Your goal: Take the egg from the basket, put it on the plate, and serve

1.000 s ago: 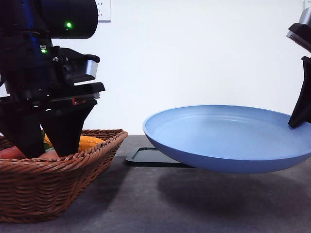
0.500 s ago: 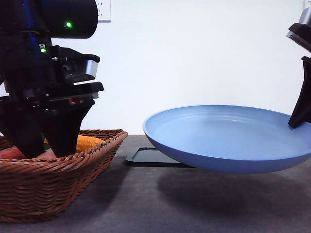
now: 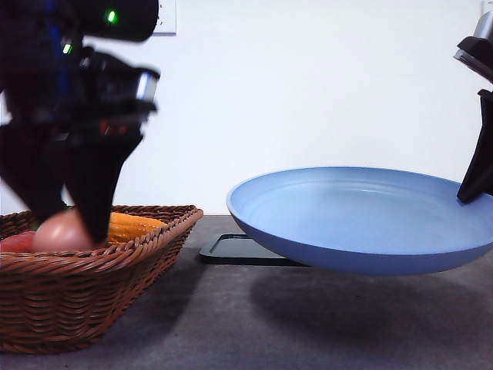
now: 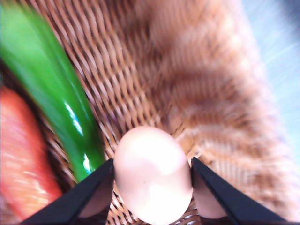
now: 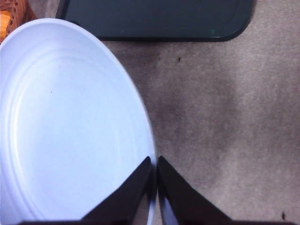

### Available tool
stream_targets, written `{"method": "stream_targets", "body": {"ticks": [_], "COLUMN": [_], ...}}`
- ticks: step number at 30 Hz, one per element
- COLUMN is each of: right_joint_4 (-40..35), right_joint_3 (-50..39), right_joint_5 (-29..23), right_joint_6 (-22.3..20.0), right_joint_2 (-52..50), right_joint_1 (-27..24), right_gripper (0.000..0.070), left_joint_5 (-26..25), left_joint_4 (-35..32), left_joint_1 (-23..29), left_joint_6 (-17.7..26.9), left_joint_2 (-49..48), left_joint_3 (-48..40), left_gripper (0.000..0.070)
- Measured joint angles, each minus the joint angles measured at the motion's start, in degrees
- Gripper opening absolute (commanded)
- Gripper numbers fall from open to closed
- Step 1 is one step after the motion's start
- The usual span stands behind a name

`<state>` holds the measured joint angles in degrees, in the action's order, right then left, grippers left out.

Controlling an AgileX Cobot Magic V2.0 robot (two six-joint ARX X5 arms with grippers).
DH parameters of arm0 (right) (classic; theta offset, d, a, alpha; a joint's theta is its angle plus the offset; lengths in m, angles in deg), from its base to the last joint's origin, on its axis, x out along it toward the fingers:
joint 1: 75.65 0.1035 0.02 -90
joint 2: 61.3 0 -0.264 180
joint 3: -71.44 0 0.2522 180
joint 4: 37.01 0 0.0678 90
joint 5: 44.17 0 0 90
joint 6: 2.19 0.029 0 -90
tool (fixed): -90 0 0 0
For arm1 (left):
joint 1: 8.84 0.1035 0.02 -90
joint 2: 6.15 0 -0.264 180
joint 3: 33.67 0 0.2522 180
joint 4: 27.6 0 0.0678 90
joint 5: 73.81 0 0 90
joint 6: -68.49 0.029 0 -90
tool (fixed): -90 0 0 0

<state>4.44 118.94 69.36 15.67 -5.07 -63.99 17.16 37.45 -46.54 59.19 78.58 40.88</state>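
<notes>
Holding the egg (image 4: pixel 152 174) pinched between its fingers in the wicker basket (image 3: pixel 92 297), the left gripper (image 4: pixel 152 183) must next carry it to the blue plate (image 3: pixel 362 223), whose rim the right gripper (image 5: pixel 154 180) clamps aloft.

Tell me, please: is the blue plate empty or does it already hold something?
Empty. The plate, held above the table by the right gripper, shows a bare inside; the egg sits between the left gripper's fingers.
</notes>
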Motion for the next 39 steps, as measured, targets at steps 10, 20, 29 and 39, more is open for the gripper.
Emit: {"method": "stream_targets", "body": {"ticks": [10,20,29,39], "right_joint_4": [2.2,4.9,7.3,8.2], "right_joint_3": [0.0,0.0,0.0,0.0], "right_joint_5": [0.3,2.4,2.4,3.3], "right_joint_6": [0.0,0.5,0.5,0.5], "right_joint_2": [0.0,0.0,0.0,0.0], "right_joint_1": [0.0,1.5,4.1,4.5], "right_gripper": [0.0,0.0,0.0,0.0], "left_joint_5": [-8.6,-12.7,-12.2,-11.6], "left_joint_4": [0.9,-9.7,-11.1,-11.3], "left_joint_1": [-1.6,-15.3,-19.7,-20.6], "left_joint_6": [1.0,1.0,1.2,1.2], "left_joint_2": [-4.2,-0.5,9.2,10.8], "left_joint_3": [14.5,15.0,15.0,14.8], "left_gripper": [0.0188,0.0188,0.0189,0.0313]}}
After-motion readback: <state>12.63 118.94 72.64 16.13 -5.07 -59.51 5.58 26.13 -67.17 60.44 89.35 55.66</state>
